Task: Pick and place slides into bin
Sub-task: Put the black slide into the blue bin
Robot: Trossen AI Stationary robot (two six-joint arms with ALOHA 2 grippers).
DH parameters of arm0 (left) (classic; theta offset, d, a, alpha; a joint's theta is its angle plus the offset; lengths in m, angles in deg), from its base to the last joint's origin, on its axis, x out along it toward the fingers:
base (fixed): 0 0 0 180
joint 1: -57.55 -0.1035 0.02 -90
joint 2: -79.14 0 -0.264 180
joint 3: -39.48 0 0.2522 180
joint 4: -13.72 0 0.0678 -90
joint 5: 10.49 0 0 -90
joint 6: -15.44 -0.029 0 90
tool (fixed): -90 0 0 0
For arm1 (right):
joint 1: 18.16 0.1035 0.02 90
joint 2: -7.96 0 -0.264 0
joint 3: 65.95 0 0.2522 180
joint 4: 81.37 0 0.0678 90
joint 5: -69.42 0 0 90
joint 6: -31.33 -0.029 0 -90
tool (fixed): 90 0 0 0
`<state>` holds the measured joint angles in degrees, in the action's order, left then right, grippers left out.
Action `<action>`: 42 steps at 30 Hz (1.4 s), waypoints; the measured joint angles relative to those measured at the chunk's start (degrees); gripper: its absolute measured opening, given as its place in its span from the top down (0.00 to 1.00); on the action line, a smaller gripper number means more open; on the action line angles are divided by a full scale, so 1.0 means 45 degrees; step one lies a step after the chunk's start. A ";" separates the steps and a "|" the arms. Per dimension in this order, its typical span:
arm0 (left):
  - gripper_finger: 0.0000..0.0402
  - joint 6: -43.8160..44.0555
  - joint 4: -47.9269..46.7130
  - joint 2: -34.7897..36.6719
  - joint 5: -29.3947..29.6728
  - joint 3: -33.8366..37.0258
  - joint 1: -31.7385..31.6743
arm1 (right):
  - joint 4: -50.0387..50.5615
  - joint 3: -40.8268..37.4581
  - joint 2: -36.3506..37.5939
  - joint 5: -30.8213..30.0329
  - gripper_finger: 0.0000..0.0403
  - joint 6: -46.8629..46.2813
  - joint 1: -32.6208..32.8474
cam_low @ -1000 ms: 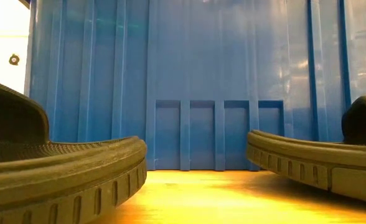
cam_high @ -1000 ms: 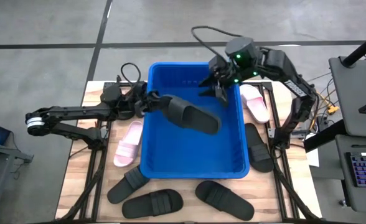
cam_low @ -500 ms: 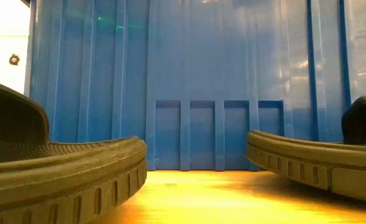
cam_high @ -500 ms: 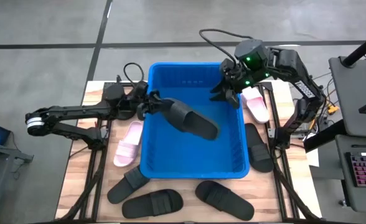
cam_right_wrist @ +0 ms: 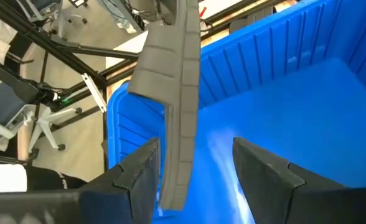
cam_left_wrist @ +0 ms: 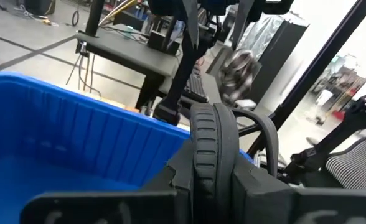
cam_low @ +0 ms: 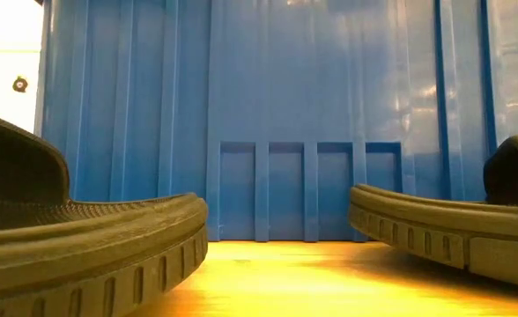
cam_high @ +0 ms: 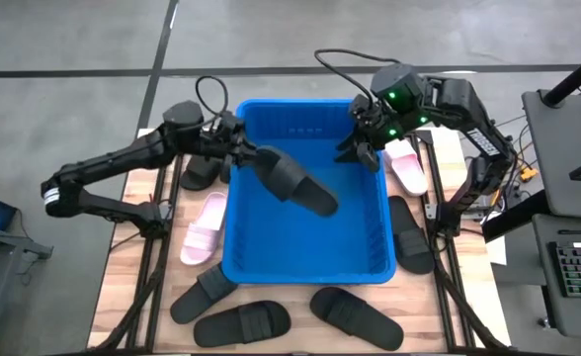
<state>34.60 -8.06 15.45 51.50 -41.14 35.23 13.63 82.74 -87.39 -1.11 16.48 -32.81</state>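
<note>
My left gripper (cam_high: 243, 153) reaches in from the left over the blue bin (cam_high: 308, 273) and is shut on a black slide (cam_high: 298, 184). The slide juts out over the bin's floor. My right gripper (cam_high: 359, 149) hovers open above the bin's far right corner, apart from that slide. In the right wrist view the slide (cam_right_wrist: 178, 93) hangs ahead of the open fingers (cam_right_wrist: 139, 177). Two pale pink slides (cam_high: 204, 228) (cam_high: 404, 164) lie flat on the table beside the bin. My left gripper pinches the slide's end next to the strap (cam_left_wrist: 213, 146) between its two fingers (cam_left_wrist: 178, 180). The fingers come level from the table's left and lie along the slide. The slide stands on its edge, lifted clear above the bin, its free end (cam_high: 322, 201) toward the near right.
Black slides lie around the bin: one at the far left (cam_high: 199, 171), one on the right (cam_high: 410, 233), three along the near edge (cam_high: 204, 289) (cam_high: 242, 321) (cam_high: 356, 315). The low view shows two of these (cam_low: 74, 238) (cam_low: 453, 231) in front of the bin's wall (cam_low: 285, 106).
My left gripper has risen, shifted a little toward the far edge and rolled, so the held slide has turned more onto its edge while staying over the bin. My right gripper has shifted slightly toward the bin's right wall.
</note>
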 joint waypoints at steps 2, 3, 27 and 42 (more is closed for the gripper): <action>0.96 -0.0273 -0.0411 -0.0145 -0.0010 -0.0497 -0.0109 | 0.0000 -0.0020 -0.0001 0.0001 0.52 -0.0103 0.0000; 0.95 -0.0446 -0.0636 -0.0226 -0.0012 -0.0717 -0.0137 | 0.0003 -0.0020 -0.0001 0.0003 0.52 -0.0141 0.0000; 0.95 -0.2635 -0.3452 -0.2658 -0.0504 -0.3823 -0.0308 | 0.1429 -0.0034 -0.0973 -0.2109 0.52 0.0505 0.0205; 0.96 -0.3122 -0.3398 -0.2505 0.0729 -0.4016 -0.0379 | 0.1038 -0.0039 -0.1060 -0.1945 0.52 0.2415 0.0773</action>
<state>20.55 -23.35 4.18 54.78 -59.21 33.52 18.30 82.56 -92.16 -9.86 27.34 -29.33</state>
